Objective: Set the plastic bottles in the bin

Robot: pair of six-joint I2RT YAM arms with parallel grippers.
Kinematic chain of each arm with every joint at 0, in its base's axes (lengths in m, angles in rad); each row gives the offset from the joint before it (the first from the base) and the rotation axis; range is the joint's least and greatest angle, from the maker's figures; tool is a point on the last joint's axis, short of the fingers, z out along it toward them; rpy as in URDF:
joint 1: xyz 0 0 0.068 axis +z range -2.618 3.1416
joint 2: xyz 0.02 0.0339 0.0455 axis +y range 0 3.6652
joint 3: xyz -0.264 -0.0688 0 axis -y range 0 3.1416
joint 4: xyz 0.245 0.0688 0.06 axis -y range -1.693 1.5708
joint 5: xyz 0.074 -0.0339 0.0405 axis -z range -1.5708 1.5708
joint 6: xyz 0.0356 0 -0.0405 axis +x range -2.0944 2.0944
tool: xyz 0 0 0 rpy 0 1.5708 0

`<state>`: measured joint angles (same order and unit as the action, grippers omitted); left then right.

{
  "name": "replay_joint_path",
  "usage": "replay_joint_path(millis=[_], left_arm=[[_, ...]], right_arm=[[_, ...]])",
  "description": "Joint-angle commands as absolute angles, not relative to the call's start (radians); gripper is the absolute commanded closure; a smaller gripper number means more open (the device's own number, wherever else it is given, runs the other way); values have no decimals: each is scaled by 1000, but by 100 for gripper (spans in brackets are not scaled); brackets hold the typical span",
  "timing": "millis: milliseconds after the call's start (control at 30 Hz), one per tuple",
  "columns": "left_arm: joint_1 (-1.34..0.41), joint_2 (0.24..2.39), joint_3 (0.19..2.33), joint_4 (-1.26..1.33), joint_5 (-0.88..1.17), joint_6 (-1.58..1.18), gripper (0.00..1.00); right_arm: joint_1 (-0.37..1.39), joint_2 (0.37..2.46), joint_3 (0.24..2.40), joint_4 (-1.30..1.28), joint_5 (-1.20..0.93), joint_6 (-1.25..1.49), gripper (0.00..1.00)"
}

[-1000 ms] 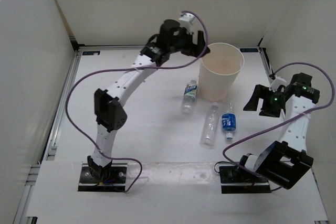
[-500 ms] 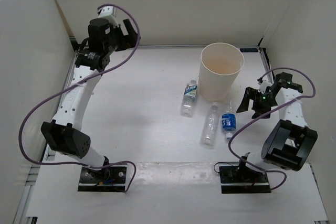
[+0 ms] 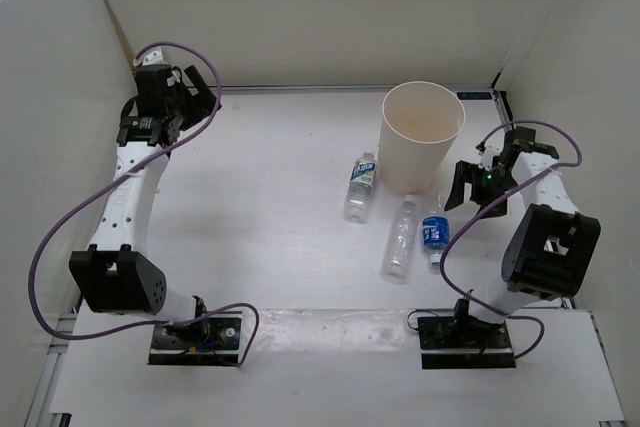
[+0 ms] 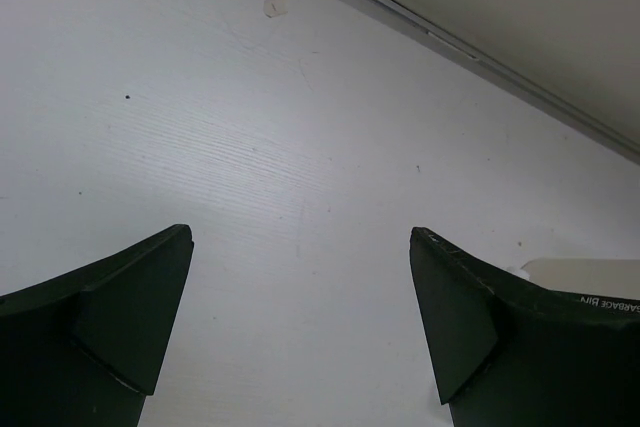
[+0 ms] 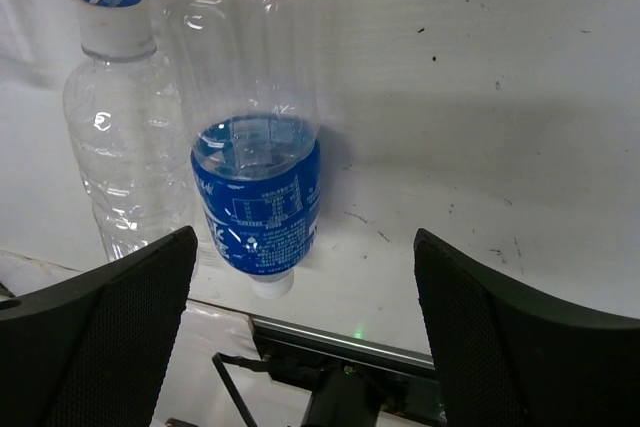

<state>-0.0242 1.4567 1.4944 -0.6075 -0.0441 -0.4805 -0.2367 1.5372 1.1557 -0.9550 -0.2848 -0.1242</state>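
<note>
Since my right gripper [image 3: 474,193] is wide open and empty beside the blue-label bottle [image 3: 435,232] lying just near of the bin [image 3: 423,159], I bet a sloppy grab rolls it into the clear bottle [image 3: 400,237].

The light was bright, even and diffuse from above; the white surface [image 3: 280,237] held only faint, soft shadows beside the bin [image 3: 415,162]. The overhead view was sharp throughout. In both wrist views the near jaws sat dark and slightly soft, and the clear plastic of the blue-label bottle [image 5: 258,207] caught small white glints.
</note>
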Motion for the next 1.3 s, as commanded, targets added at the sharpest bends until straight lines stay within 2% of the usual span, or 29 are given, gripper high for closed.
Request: replay_joint_path(millis=[0,233,800,867,1067,1267], left_arm=[[-8,1414,1489,-630,-66,-514,0],[26,1420,1491,-649,-81,-522,0],[41,1368,1467,-730,-129,-535,0],[41,1355,1460,-747,-133,-535,0],[43,1339,1460,-799,-160,-538,0],[44,1328,1485,-857,-198,-535,0]], right_arm=[[-241,1557,1201,-934,-331,-95,10],[-239,1615,1216,-943,-420,-104,10],[-193,1767,1262,-1000,-459,-98,10],[-190,1796,1269,-1017,-485,-100,13],[-199,1861,1284,-1045,-489,-95,14],[-224,1947,1315,-1061,-479,-94,23]])
